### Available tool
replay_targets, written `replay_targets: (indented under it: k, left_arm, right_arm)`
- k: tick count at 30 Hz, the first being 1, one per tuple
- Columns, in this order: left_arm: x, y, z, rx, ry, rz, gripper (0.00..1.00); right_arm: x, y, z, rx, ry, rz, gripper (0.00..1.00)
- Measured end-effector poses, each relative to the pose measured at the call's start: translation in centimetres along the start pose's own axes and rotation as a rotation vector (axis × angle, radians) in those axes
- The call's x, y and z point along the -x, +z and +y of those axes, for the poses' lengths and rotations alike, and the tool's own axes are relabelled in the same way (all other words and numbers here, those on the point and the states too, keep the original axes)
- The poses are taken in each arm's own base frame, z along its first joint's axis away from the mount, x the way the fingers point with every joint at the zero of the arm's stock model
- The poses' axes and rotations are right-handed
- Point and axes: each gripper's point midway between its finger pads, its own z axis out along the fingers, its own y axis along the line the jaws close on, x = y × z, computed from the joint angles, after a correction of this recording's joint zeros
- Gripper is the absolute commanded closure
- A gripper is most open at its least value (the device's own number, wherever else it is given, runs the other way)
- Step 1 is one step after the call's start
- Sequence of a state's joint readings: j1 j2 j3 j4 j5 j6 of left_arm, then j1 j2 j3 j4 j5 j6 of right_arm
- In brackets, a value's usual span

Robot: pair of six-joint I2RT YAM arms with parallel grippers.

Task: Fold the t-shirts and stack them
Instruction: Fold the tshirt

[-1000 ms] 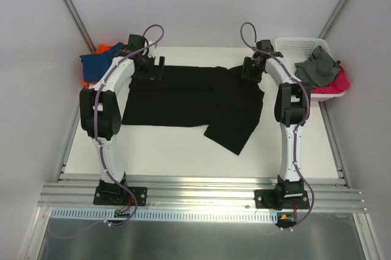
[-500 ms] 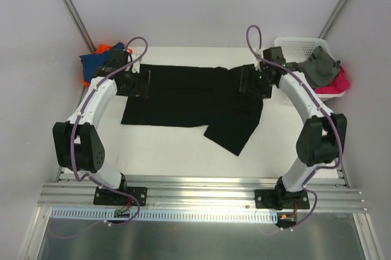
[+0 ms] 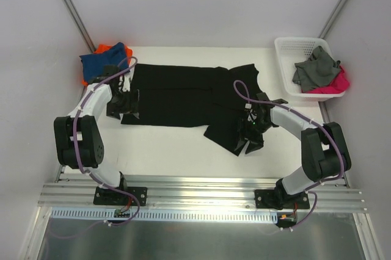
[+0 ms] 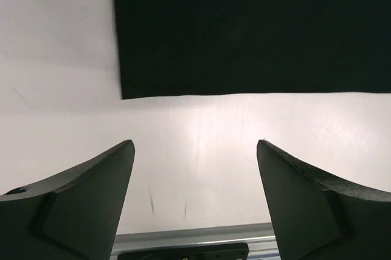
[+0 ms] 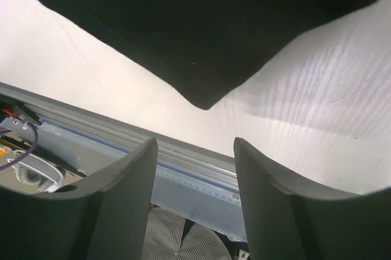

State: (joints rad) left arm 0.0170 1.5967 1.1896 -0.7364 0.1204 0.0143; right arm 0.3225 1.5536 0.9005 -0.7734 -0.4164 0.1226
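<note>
A black t-shirt (image 3: 183, 95) lies spread flat across the table, with one sleeve pointing toward the near right. My left gripper (image 3: 124, 106) is open and empty at the shirt's near left corner. In the left wrist view the gripper (image 4: 195, 153) hangs over bare table just short of that corner (image 4: 131, 86). My right gripper (image 3: 250, 140) is open and empty at the near sleeve tip. In the right wrist view the gripper (image 5: 194, 147) is just short of that tip (image 5: 204, 98). A blue t-shirt (image 3: 102, 63) lies folded on an orange one (image 3: 102, 47) at the far left.
A white slotted basket (image 3: 284, 46) at the far right holds grey (image 3: 314, 68) and pink (image 3: 336, 83) cloth. The table's near metal rail (image 3: 201, 190) runs in front of both arm bases. Bare white table (image 3: 171, 153) lies between the shirt and the rail.
Both arms have drawn back from the shirt's far edge to its near edge, the left to the near left corner, the right to the sleeve tip. The shirt lies about as before.
</note>
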Motion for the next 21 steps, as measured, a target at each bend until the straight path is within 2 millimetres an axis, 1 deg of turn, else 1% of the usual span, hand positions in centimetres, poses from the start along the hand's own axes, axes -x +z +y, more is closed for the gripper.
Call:
replay_targets:
  k: [6,8,10,12,17,20,21]
  left_arm:
    - [-1.0,1.5,4.4,0.032,-0.148,0.064,0.19]
    - [-1.2,1.9,5.1,0.036,-0.18,0.077,0.19]
    - [-0.9,1.9,5.3,0.035,-0.199,0.077,0.18]
    - [-0.3,1.6,5.3,0.029,-0.202,0.06,0.18]
    - [1.3,1.1,5.8,0.018,-0.216,0.019,0.18]
    - [1.2,1.6,6.1,0.007,-0.234,0.033,0.19]
    - [1.1,1.9,6.1,0.002,-0.238,0.042,0.19]
  right_arm:
    - [0.3,0.2,0.9,0.024,-0.02,-0.013,0.43]
    - [0.6,0.5,1.0,0.026,-0.019,-0.012,0.44]
    - [0.8,1.0,1.1,0.023,-0.014,-0.003,0.43]
    - [0.9,1.5,0.9,0.016,-0.007,0.013,0.45]
    - [1.0,2.6,0.5,-0.003,0.008,0.051,0.5]
    - [1.2,3.0,0.5,-0.01,0.013,0.064,0.59]
    - [1.3,3.1,0.5,-0.011,0.013,0.066,0.64]
